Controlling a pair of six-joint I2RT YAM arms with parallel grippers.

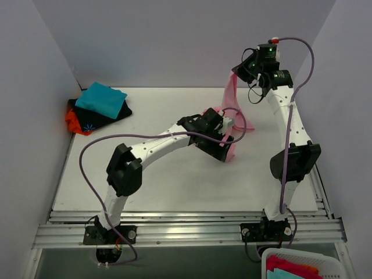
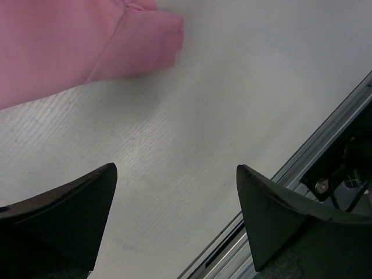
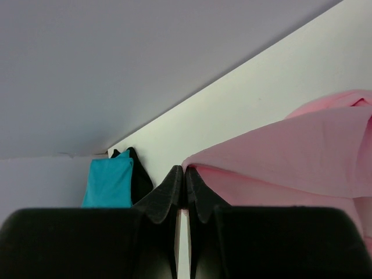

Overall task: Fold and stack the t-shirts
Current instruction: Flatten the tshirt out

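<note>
Fingers (image 3: 168, 192) of the right gripper (image 3: 185, 171) are clenched on an edge of the pink t-shirt (image 3: 290, 151), which the top view shows hanging from that raised gripper down to the table (image 1: 174, 180), its lower part bunched beside the left gripper (image 1: 224, 148). Only the left wrist view shows that the left fingers (image 2: 70, 209) are spread wide and grasp nothing, above bare table, with a pink sleeve lying flat just beyond them. The teal t-shirt (image 1: 102, 99) lies on the black t-shirt (image 1: 113, 118) in the far left corner. The orange-red t-shirt (image 1: 72, 122) under them appears in the top view only. Pale walls (image 1: 174, 35) surround the white table, and a white basket (image 1: 302, 258) with cloth stands at the near right.
</note>
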